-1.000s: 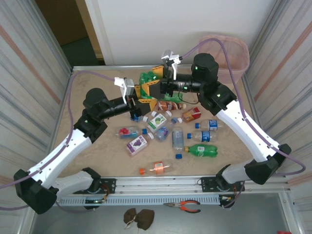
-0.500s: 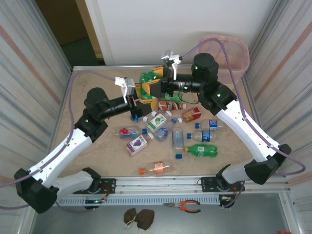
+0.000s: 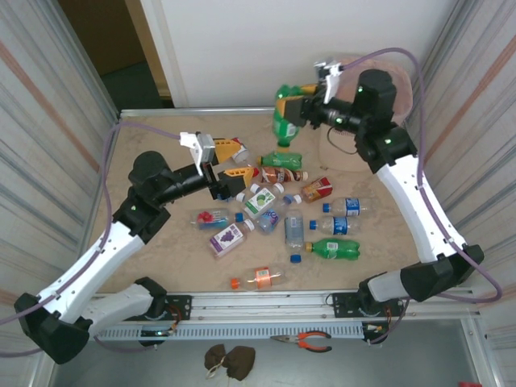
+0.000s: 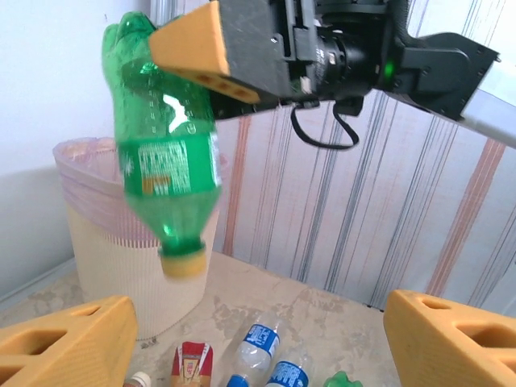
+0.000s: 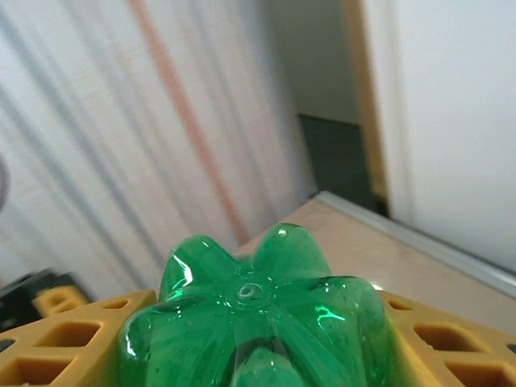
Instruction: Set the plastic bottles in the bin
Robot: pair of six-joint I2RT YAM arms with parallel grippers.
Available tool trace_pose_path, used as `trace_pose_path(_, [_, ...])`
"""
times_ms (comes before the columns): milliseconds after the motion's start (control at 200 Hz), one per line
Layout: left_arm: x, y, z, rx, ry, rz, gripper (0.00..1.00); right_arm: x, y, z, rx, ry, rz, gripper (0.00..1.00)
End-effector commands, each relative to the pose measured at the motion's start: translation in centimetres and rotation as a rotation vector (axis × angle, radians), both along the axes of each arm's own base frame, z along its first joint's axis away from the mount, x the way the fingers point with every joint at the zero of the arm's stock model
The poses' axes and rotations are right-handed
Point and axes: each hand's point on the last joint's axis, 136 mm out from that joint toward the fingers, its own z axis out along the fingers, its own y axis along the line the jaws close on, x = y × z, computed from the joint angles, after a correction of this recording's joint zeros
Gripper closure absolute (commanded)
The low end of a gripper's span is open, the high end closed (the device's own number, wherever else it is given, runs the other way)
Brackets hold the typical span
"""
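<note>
Bottles (image 3: 294, 228) lie on their sides across the table (image 3: 161, 161), pointing every which way, most of them just ahead of and below the left gripper (image 3: 234, 160). Its orange fingers stand wide apart with nothing between them. From above I also see one green bottle (image 3: 282, 121) lifted clear of the table. The right gripper (image 3: 294, 105) is clamped on it, and the bottle hangs below the fingers with its long axis close to vertical. The bin (image 3: 339, 153) stands back under that arm's wrist, behind the fingers. The bottle hangs beside the bin's wall, not over its opening.

From the left wrist, the green bottle (image 4: 165, 153) is upside down, with its lobed base on top and its yellow cap (image 4: 181, 262) at the bottom, the axis leaning a little. One orange finger (image 4: 201, 48) of the right gripper presses on it near the base. The cap shows against the bin (image 4: 105, 242), well below the rim. The left gripper (image 4: 258, 310) is spread and empty, and a blue-labelled bottle (image 4: 258, 343) and a red-labelled one (image 4: 192, 363) lie on the table past its fingertips.

From the right wrist, the green bottle (image 5: 258, 314) turns its five-lobed base toward the lens, hiding the rest of its body. The right gripper (image 5: 258, 347) grips it with an orange finger (image 5: 56, 347) tight on each side.
</note>
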Motion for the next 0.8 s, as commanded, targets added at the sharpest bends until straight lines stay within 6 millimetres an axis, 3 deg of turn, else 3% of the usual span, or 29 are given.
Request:
trace_pose_path(0, [-0.3,0.6,-0.4,0.018,-0.012,0.028,0.19,2.5,-3.7,1.6,0.012,-0.007,-0.129,0.44])
trace_pose_path(175, [-0.6,1.0,-0.7,0.019,-0.006,0.039,0.19,7.7,-9.6,1.4,-0.009,0.012,-0.316,0.45])
trace_pose_path(200, [-0.7,1.0,-0.7,0.018,-0.004,0.037,0.19,8.2,-10.6,2.6,-0.004,-0.016,-0.343,0.45])
trace_pose_path(261, [-0.8,1.1,-0.8,0.019,0.0,0.037,0.19,10.0,-12.7,2.6,-0.009,-0.017,-0.401,0.45])
trace_pose_path(451, [-1.0,1.4,-0.9,0.011,0.004,0.048,0.19,16.3,-19.4,0.5,-0.035,0.033,-0.581,0.46])
trace_pose_path(601, [-1.0,1.4,-1.4,0.017,0.017,0.044,0.19,20.7,-22.7,-2.9,-0.08,0.1,-0.656,0.47])
trace_pose_path(797, [-0.8,1.7,-2.1,0.019,0.03,0.069,0.19,24.6,-23.8,-10.1,-0.172,0.249,-0.683,0.49])
